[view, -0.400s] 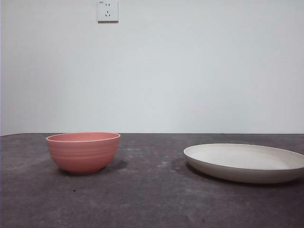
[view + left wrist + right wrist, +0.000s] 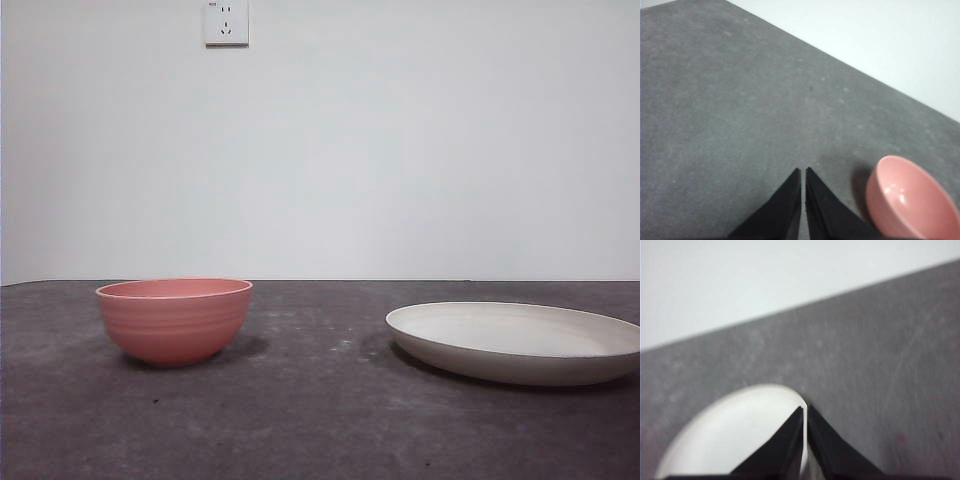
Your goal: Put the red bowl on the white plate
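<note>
The red bowl (image 2: 175,319) stands upright on the dark table at the left of the front view, apart from the white plate (image 2: 515,341) at the right. In the left wrist view the red bowl (image 2: 910,197) lies beside my left gripper (image 2: 803,171), which is shut, holds nothing and hangs above bare table. In the right wrist view my right gripper (image 2: 805,409) is shut and empty, over the edge of the white plate (image 2: 735,435). Neither arm shows in the front view.
A dark grey table top (image 2: 320,420) runs to a white wall with a power socket (image 2: 227,22) high up. Bare table lies between bowl and plate.
</note>
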Robot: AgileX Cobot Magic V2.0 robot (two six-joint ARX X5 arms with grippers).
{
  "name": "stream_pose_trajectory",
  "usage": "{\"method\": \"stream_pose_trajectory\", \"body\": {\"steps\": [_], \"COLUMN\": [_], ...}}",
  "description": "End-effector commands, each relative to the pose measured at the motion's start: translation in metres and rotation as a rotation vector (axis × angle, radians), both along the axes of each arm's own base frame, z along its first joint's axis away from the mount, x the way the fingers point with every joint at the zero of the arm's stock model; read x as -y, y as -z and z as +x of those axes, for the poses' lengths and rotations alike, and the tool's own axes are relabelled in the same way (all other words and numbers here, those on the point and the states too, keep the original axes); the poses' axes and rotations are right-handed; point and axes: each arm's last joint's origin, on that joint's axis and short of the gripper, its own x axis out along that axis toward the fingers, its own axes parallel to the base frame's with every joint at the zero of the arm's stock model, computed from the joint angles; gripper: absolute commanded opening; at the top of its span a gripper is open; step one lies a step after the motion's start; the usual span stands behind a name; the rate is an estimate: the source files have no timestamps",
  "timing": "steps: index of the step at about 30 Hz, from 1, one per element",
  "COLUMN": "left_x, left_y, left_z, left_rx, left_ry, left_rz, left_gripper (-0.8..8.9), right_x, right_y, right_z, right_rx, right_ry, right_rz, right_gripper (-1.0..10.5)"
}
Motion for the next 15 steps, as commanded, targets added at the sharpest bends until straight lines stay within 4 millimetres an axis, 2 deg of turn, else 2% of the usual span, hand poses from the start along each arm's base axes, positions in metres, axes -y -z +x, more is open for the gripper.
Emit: {"method": "stream_pose_trajectory", "body": {"steps": [1, 9, 15], "left_x": [0.000, 0.002, 0.005], "left_y": [-0.021, -0.061, -0.093], "left_z": [-0.004, -0.006, -0.001], "left_rx": [0.043, -0.010, -0.080], "left_ry": [0.010, 0.079, 0.191], "left_rz": [-0.018, -0.008, 0.050], "left_gripper": [0.15, 0.15, 0.15], "right_x": [0.000, -0.001, -0.003], "right_y": [-0.021, -0.062, -0.092], "right_z": [-0.005, -0.015, -0.013], "right_rx": [0.061, 0.007, -0.096], "right_ry": [-0.002, -0.019, -0.105], "right_rz": [0.022, 0.012, -0.026], "right_gripper": [0.1, 0.1, 0.1]}}
